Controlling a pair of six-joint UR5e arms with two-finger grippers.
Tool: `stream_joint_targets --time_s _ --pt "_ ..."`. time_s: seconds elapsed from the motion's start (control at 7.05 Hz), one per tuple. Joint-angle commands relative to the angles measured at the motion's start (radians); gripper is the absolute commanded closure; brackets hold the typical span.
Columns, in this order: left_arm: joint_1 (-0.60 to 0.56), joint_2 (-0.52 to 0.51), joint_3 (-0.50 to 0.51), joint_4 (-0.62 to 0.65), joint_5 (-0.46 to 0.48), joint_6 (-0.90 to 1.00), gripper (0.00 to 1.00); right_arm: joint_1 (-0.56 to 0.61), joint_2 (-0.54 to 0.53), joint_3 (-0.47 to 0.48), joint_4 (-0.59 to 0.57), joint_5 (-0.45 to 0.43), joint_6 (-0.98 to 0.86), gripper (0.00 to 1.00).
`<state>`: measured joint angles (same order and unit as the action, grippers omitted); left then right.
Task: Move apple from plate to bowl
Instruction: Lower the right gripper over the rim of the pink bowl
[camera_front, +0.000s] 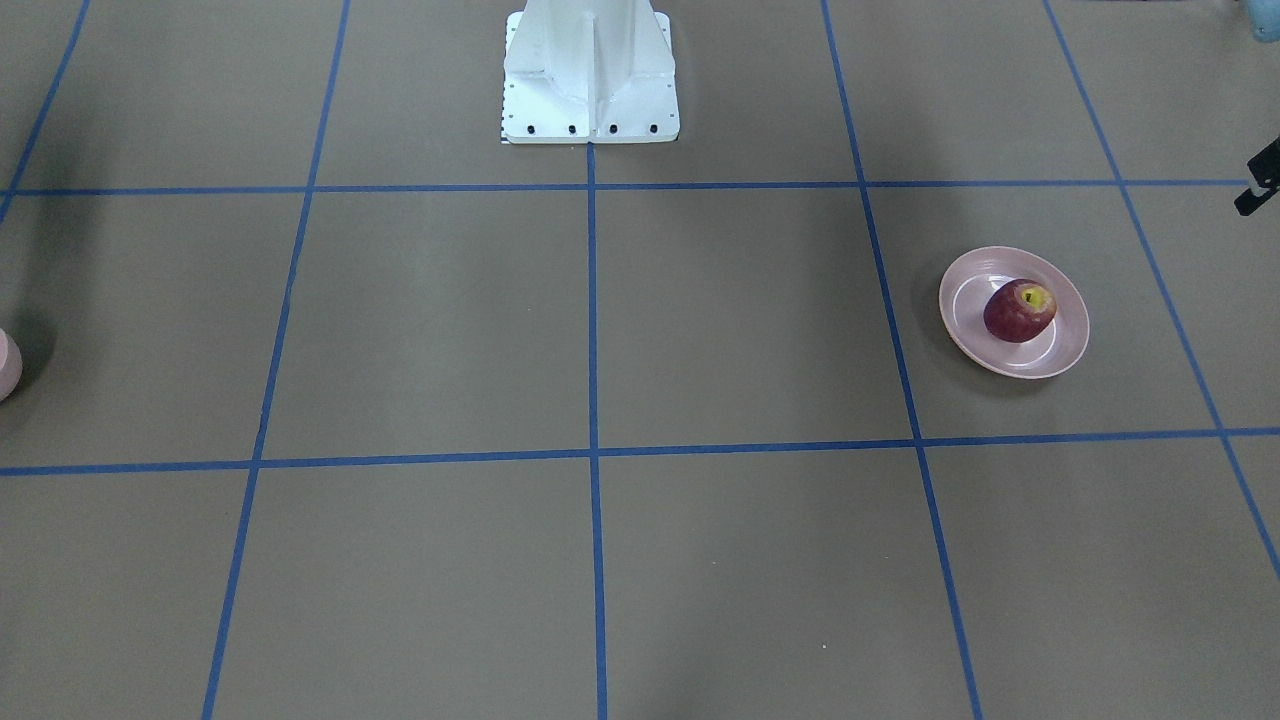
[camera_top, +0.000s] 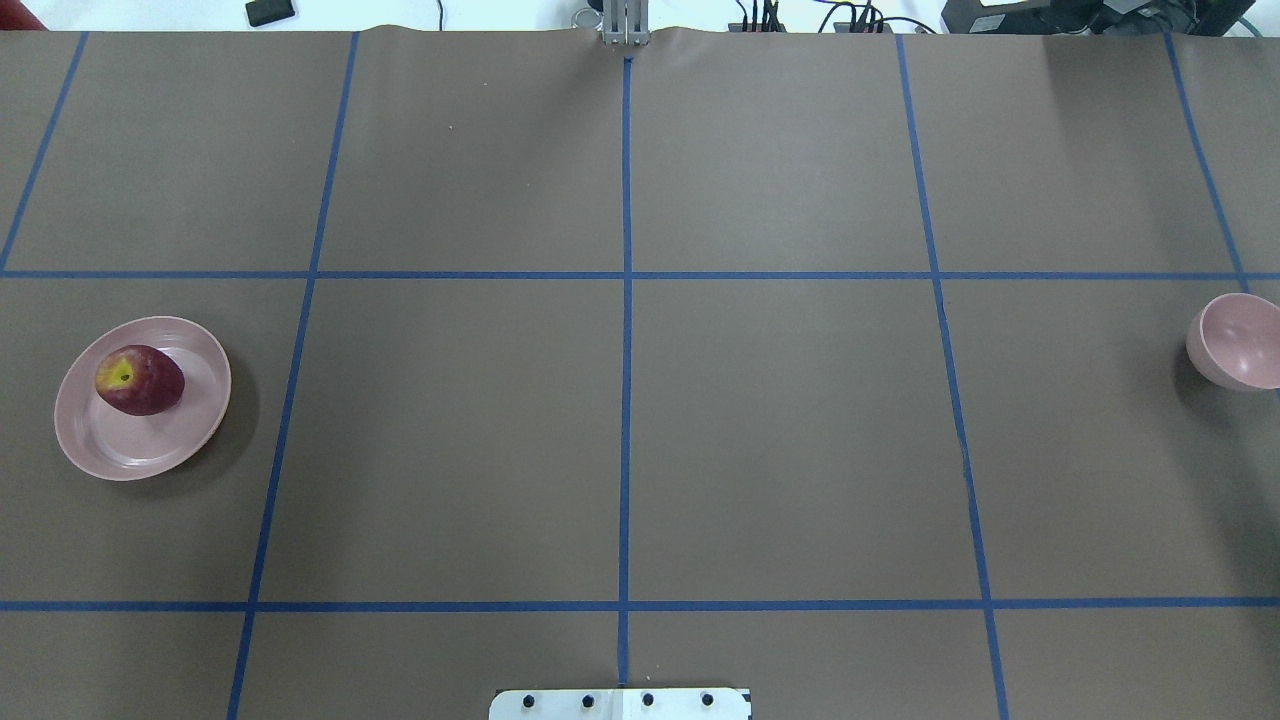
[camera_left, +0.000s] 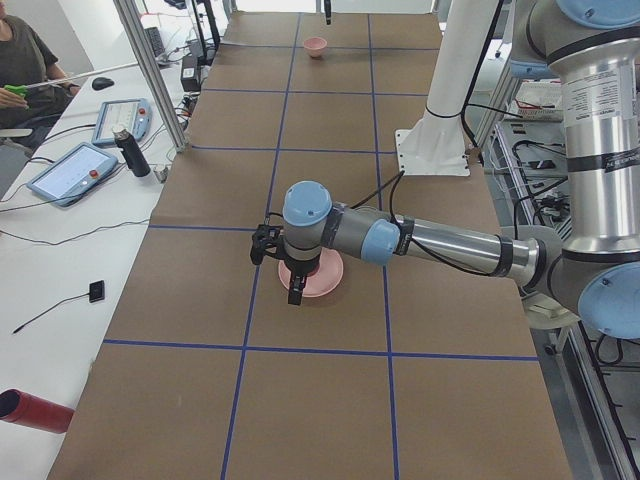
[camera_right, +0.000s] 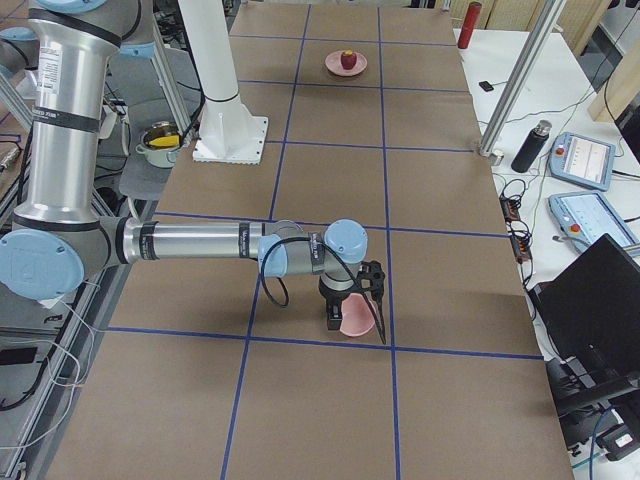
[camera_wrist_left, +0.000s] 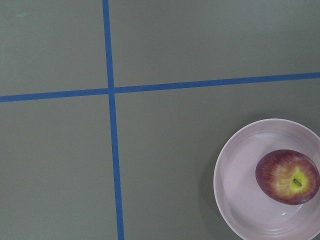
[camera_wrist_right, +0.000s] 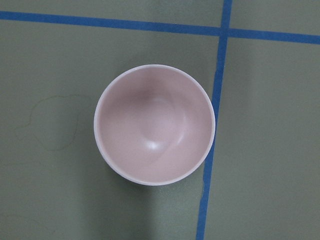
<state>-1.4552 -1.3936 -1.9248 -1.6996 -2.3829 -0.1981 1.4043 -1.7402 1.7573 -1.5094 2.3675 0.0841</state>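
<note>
The left claw (camera_left: 295, 288) hangs near the plate (camera_top: 130, 450), far left, where the apple (camera_top: 140, 380) lies. The right claw (camera_right: 352, 312) hangs above the bowl (camera_top: 1240, 345), far right. Released or clenched: both released.

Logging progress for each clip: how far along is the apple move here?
Done: nothing. The apple sits untouched on the plate, and the bowl is empty. In hand: the left arm hangs above, near the plate, and the right arm hangs over the bowl. Left: grasp the apple, carry it across, release it in the bowl.
</note>
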Motion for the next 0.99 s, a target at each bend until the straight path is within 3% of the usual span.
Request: stream_joint_targets --time_s 0.0,0.85 --pt "0.001 0.007 0.000 0.002 -0.002 0.000 0.02 -0.001 -0.004 -0.016 0.117 0.013 0.002 0.00" --pt "0.004 -0.001 -0.010 -0.002 -0.016 0.002 0.02 -0.008 0.013 -0.035 0.247 0.035 0.003 0.00"
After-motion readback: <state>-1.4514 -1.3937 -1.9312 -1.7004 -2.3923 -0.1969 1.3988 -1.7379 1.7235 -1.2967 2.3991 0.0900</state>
